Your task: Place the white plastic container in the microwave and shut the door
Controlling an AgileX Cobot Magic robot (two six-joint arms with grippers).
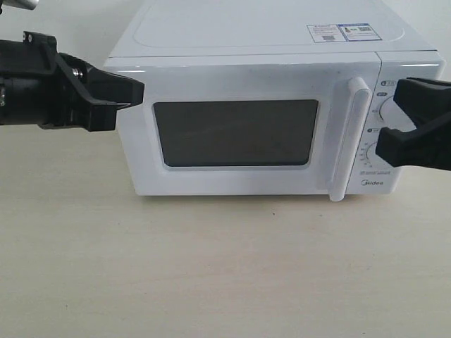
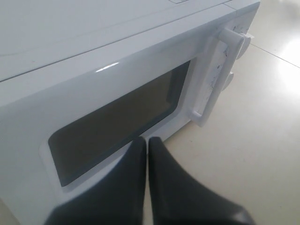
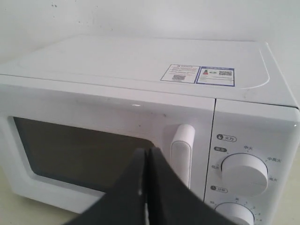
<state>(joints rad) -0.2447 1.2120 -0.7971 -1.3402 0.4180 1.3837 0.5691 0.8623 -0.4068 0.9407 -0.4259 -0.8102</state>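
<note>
The white microwave (image 1: 268, 42) stands on the table with its door (image 1: 239, 84) closed; the dark window (image 1: 236, 132) and the vertical bar handle (image 1: 351, 141) face me. The white plastic container shows in no view. My left gripper (image 1: 139, 93) is shut and empty, its tip at the door's upper left corner; in the left wrist view its fingertips (image 2: 147, 140) meet before the window (image 2: 117, 117). My right gripper (image 1: 402, 144) hovers in front of the knobs (image 1: 386, 109); its fingers (image 3: 147, 151) are pressed together, empty, just beside the handle (image 3: 183, 150).
The pale table (image 1: 211, 267) stretches in front of the microwave. A white wall rises behind it. Stickers (image 1: 343, 32) lie on the microwave's top. Two round knobs (image 3: 243, 173) sit on the control panel right of the handle.
</note>
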